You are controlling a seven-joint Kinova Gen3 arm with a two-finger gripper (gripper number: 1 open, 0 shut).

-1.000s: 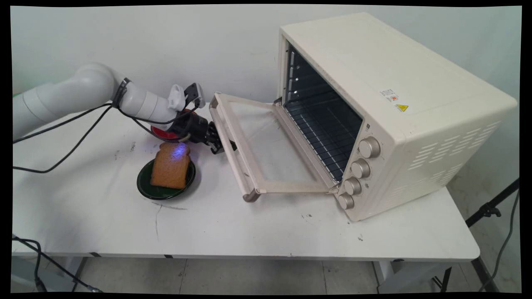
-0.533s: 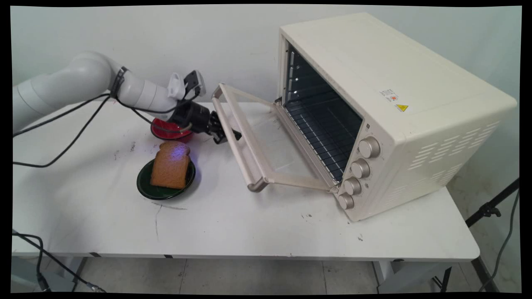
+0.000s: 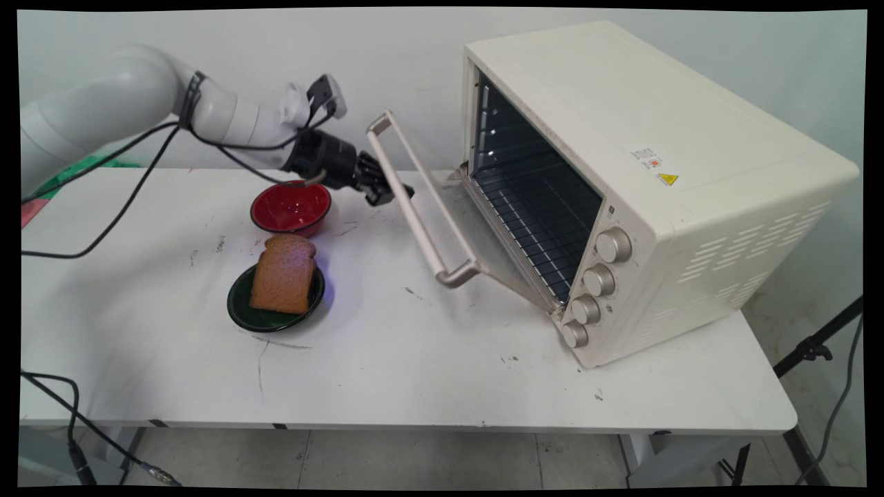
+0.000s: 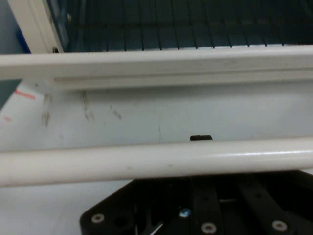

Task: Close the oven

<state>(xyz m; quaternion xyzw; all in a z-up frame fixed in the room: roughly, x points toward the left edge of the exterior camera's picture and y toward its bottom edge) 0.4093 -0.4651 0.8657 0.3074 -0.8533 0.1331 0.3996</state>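
Observation:
My black gripper point(image 3: 395, 193) reaches from the left to the handle point(image 3: 416, 207) of the cream toaster oven's point(image 3: 656, 172) door point(image 3: 476, 235). The door stands about half raised, tilted up from its hinge. In the hand view the handle bar point(image 4: 156, 159) lies straight across the gripper point(image 4: 200, 138). Only a single black tip shows past the bar at the middle, so the fingers stand together, shut, and pressed against the handle rather than around it. Beyond it are the door frame point(image 4: 171, 66) and the oven's wire rack point(image 4: 171, 24).
A red bowl point(image 3: 290, 207) stands just below the hand. A slice of brown bread point(image 3: 283, 276) lies on a dark green plate point(image 3: 242, 310) nearer the front. Black cables point(image 3: 103, 228) hang from the arm over the table's left. The oven's knobs point(image 3: 597, 279) face front.
The hand has risen and moved right, carrying the handle up. The door has swung from nearly flat to about half raised. The red bowl is now uncovered.

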